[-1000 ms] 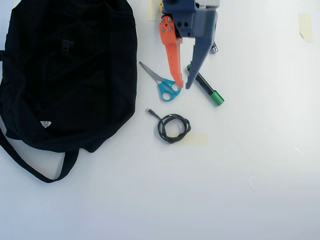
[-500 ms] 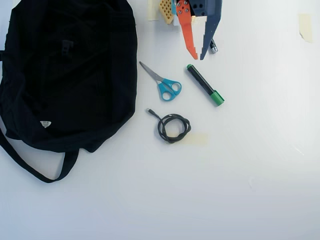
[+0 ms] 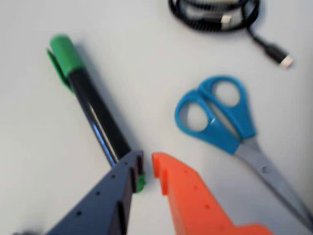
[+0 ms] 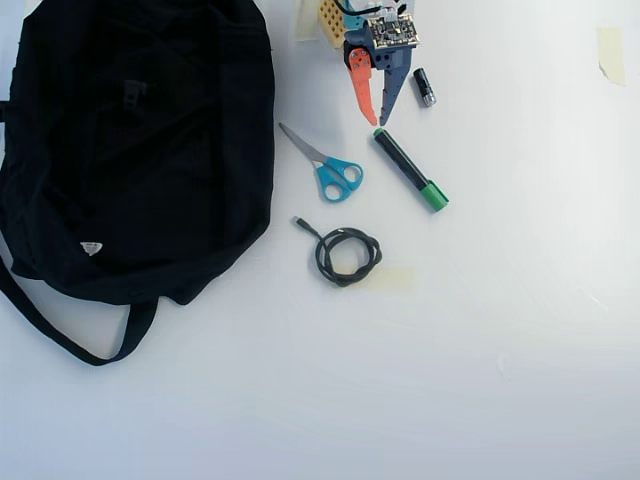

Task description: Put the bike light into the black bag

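The black bag [image 4: 130,150] lies at the left of the overhead view, its strap looping out below it. The bike light shows in the overhead view. My gripper [image 4: 378,122] sits at the top centre, pointing down, its orange and blue fingers drawn almost together with nothing between them. In the wrist view the gripper [image 3: 147,169] hangs just above the near end of a black marker with a green cap [image 3: 95,115].
Blue-handled scissors [image 4: 335,175] lie right of the bag, the marker [image 4: 408,168] beside them. A coiled black cable [image 4: 347,255] lies below. The bike light, a short black cylinder with a silvery end [image 4: 425,87], rests right of the gripper. Tape pieces [image 4: 610,50] dot the white table.
The gripper has pulled back toward the top edge of the overhead view and its fingers have closed together. The short black cylinder is now uncovered. Nothing on the table moved.
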